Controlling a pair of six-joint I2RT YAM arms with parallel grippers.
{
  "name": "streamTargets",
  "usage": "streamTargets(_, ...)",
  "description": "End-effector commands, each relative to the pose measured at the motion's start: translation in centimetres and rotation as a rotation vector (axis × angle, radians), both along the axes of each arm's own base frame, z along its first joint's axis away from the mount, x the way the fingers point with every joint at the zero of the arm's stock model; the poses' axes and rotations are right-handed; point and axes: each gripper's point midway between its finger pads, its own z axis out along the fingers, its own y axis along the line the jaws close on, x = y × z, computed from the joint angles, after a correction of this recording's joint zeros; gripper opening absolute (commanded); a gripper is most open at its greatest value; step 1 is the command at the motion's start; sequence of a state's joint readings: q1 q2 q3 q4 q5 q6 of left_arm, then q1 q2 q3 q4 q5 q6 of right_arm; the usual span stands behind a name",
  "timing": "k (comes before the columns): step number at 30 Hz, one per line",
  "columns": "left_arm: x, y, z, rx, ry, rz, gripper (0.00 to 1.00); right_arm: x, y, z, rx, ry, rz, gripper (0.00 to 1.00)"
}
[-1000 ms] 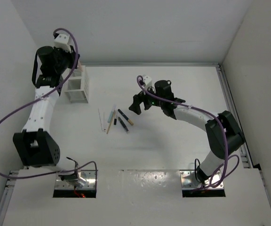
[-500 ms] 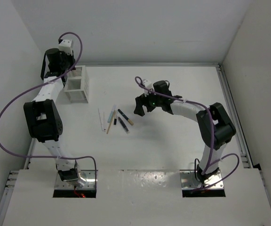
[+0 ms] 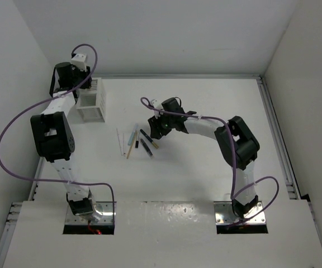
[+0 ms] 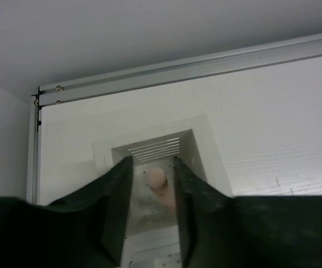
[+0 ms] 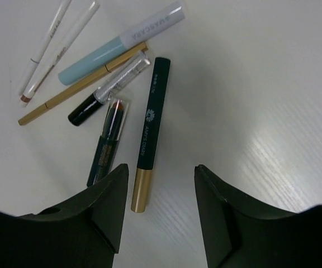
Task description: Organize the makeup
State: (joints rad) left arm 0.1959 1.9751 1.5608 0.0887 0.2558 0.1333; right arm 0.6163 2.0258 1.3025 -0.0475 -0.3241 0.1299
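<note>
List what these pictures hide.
Left wrist view: the pink-tipped stick, lower length out of sight between the black fingers of the left gripper, in the white slatted holder.
Right wrist view: a slim white pencil, end cut by the top edge.
Top view: the thin sticks, too small to tell apart.

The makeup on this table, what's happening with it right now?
Two robot arms are sorting it. The left gripper is over the white slatted holder with a pink-tipped stick between its fingers, jaws wider than the stick. The right gripper hangs open over the loose pile, straddling a dark stick with a gold end, nothing gripped yet.
</note>
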Motion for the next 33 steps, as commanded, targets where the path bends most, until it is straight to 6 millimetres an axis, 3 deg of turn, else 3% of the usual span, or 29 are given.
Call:
streamTargets(1, 0.2, -0.1, 2.4, -0.018, -0.045, -0.037, 0.46, 0.2, 0.1, 0.0, -0.06, -0.023, -0.013, 0.51)
streamTargets(6, -0.3, -0.1, 4.5, -0.03, -0.058, -0.022, 0.63, -0.2, -0.1, -1.9, -0.173, -0.031, -0.017, 0.5)
streamTargets(10, -1.4, 0.1, 8.1, -0.043, -0.065, 0.01, 0.64, 0.6, -0.7, -2.2, -0.214, -0.03, -0.068, 0.4)
streamTargets(12, -2.4, 0.1, 10.1, -0.037, -0.081, 0.021, 0.64, 0.6, -0.6, -2.3, -0.21, -0.024, -0.064, 0.4)
streamTargets(14, -3.7, -0.2, 10.6, -0.041, -0.062, 0.022, 0.65, 0.1, -0.2, -2.3, -0.198, -0.013, -0.043, 0.39)
streamTargets(15, -4.7, -0.4, 12.2, -0.036, -0.084, 0.021, 0.65, -0.1, -0.3, -2.4, -0.204, -0.006, -0.042, 0.39)
streamTargets(18, -6.9, -0.9, 12.0, -0.042, -0.058, 0.022, 0.65, -0.7, -1.0, -2.3, -0.243, -0.027, -0.048, 0.36)
streamTargets(19, -8.0, -1.2, 13.5, -0.036, -0.086, 0.021, 0.65, -0.8, -0.8, -1.5, -0.239, -0.047, -0.049, 0.36)
streamTargets(23, -10.8, -1.7, 11.8, -0.023, -0.034, 0.015, 0.65, -0.4, -1.7, 0.2, -0.252, -0.097, -0.085, 0.36)
streamTargets(25, -12.6, -2.2, 12.4, -0.015, -0.032, 0.001, 0.65, -0.7, -1.0, 1.0, -0.233, -0.103, -0.067, 0.38)
streamTargets(28, -14.9, -2.8, 12.2, -0.015, -0.011, -0.011, 0.65, -1.8, -0.2, 0.7, -0.243, -0.127, 0.006, 0.45)
streamTargets(29, -15.8, -3.0, 11.0, -0.024, 0.029, -0.011, 0.65, -2.4, 0.2, 0.3, -0.259, -0.131, 0.022, 0.46)
streamTargets(31, -17.6, -3.4, 11.2, -0.024, 0.033, -0.011, 0.65, -2.5, 0.0, 0.0, -0.271, -0.129, 0.026, 0.47)
streamTargets(33, -19.4, -3.7, 9.4, -0.028, 0.087, -0.014, 0.65, -3.0, 0.4, -0.2, -0.256, -0.115, 0.042, 0.47)
